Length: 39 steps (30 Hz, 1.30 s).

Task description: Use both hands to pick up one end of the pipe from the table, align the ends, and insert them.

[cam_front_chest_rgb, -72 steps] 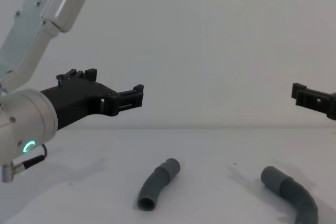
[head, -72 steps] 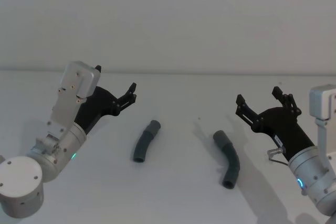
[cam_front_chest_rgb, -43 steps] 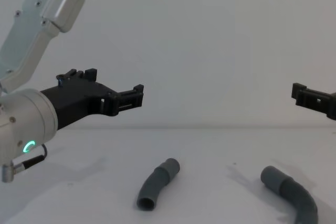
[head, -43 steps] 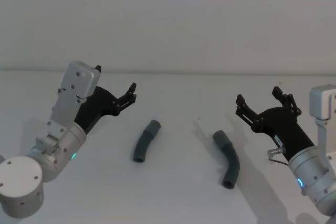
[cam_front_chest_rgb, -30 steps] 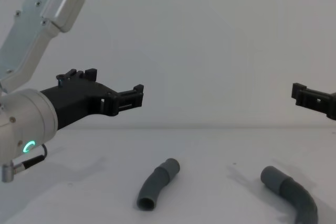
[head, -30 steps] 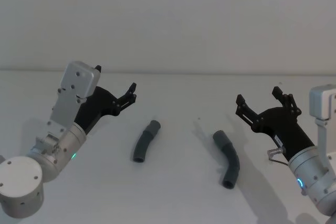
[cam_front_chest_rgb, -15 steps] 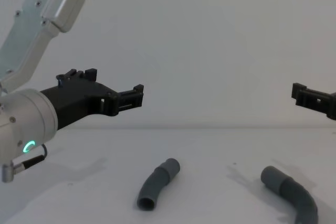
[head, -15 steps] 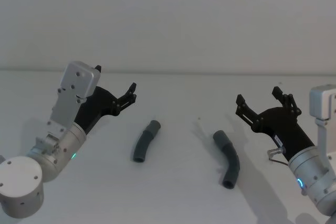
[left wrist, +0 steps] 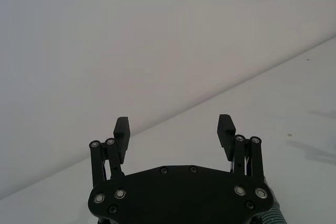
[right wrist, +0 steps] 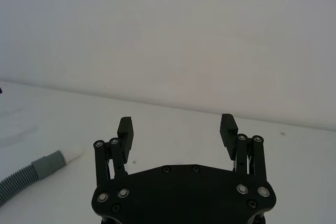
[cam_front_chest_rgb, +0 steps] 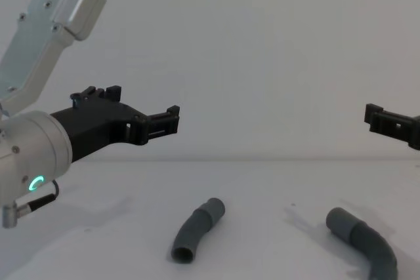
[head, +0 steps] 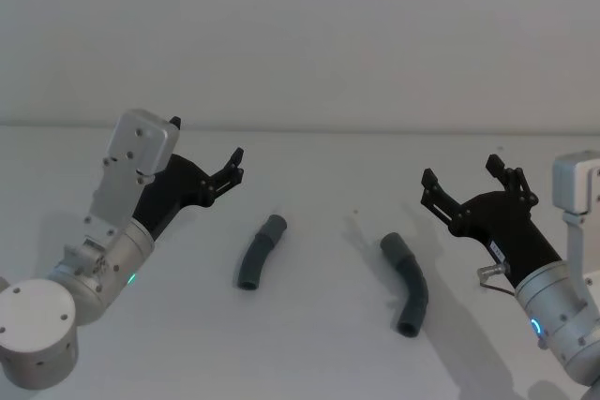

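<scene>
Two dark-grey ribbed pipe pieces lie apart on the white table [head: 319, 353]. The left piece [head: 260, 252] [cam_front_chest_rgb: 197, 229] has its cuff at the far end. The right piece [head: 407, 284] [cam_front_chest_rgb: 364, 244] curves toward the front, cuff also at the far end. My left gripper [head: 206, 142] [cam_front_chest_rgb: 144, 103] [left wrist: 174, 124] hovers open, above and to the left of the left piece. My right gripper [head: 461, 172] [right wrist: 177, 124] hovers open, up and to the right of the right piece. In the right wrist view one pipe piece [right wrist: 21, 179] shows a grey cuff [right wrist: 48, 163] with a white tip [right wrist: 71, 153].
A plain pale wall [head: 309, 35] rises behind the table's far edge. The silver left arm [head: 103, 231] and the right arm [head: 562, 306] stand over the table's front corners.
</scene>
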Each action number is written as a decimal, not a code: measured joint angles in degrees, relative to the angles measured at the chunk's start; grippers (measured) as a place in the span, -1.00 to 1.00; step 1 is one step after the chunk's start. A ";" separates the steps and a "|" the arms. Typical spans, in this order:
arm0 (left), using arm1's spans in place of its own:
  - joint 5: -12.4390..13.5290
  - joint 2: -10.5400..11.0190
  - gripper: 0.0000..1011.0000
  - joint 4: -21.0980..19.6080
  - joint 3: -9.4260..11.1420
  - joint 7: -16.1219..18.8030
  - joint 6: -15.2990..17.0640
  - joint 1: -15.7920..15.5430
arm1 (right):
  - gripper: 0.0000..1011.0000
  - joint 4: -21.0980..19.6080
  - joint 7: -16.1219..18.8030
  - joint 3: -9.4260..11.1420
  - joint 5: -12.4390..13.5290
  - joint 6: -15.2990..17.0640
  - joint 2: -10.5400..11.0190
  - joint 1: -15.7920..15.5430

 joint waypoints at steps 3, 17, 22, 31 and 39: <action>0.00 0.00 0.98 0.00 0.00 0.00 0.00 0.00 | 0.98 0.00 0.00 0.00 0.00 0.00 0.00 0.00; -0.32 0.27 0.98 -0.42 0.46 -1.72 3.31 -0.41 | 0.98 0.00 0.00 0.00 0.00 0.00 0.00 0.00; -0.99 0.66 0.98 -1.15 0.87 -3.27 7.07 -0.74 | 0.98 0.00 0.00 0.00 0.00 0.00 0.00 0.00; -2.51 1.12 0.98 -2.69 1.69 -6.15 15.67 -1.68 | 0.98 0.00 0.00 0.00 0.00 0.00 0.00 0.00; -3.89 0.96 0.98 -3.59 2.48 -8.45 23.91 -3.17 | 0.98 0.00 0.00 0.00 0.00 0.00 0.00 0.00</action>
